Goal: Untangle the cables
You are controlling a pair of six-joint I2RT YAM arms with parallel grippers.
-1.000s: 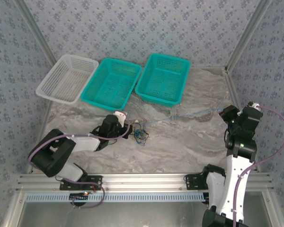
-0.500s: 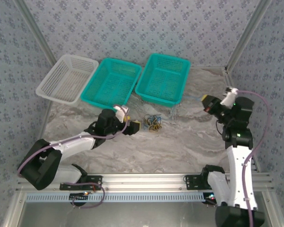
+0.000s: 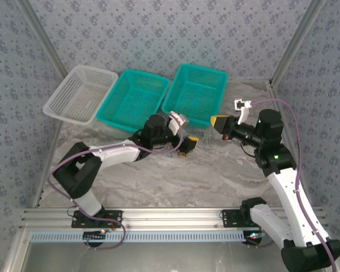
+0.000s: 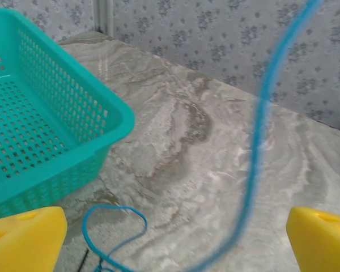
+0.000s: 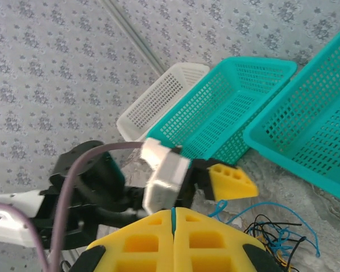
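The cables (image 3: 183, 151) are a small tangle of blue, black and tan wire on the marble table, just in front of the two teal baskets. The tangle (image 5: 277, 238) lies low right in the right wrist view. My left gripper (image 3: 187, 141) hovers over it, open, its yellow fingertips (image 4: 22, 238) wide apart with nothing between them. A blue cable (image 4: 255, 164) hangs across the gap, and a blue loop (image 4: 110, 226) rests on the table below. My right gripper (image 3: 218, 122) is raised to the right, shut on that blue cable (image 5: 172, 214), which shows as a thin line between its pads.
A white basket (image 3: 79, 93) and two teal baskets (image 3: 135, 99) (image 3: 194, 93) stand in a row at the back. The right teal basket's corner (image 4: 102, 119) is close to the left gripper. Patterned walls enclose the table; open marble lies in front.
The left gripper opened and reached right, up to the tangle by the baskets. The right gripper swung left and up with the blue cable. The tangle slid toward the baskets.
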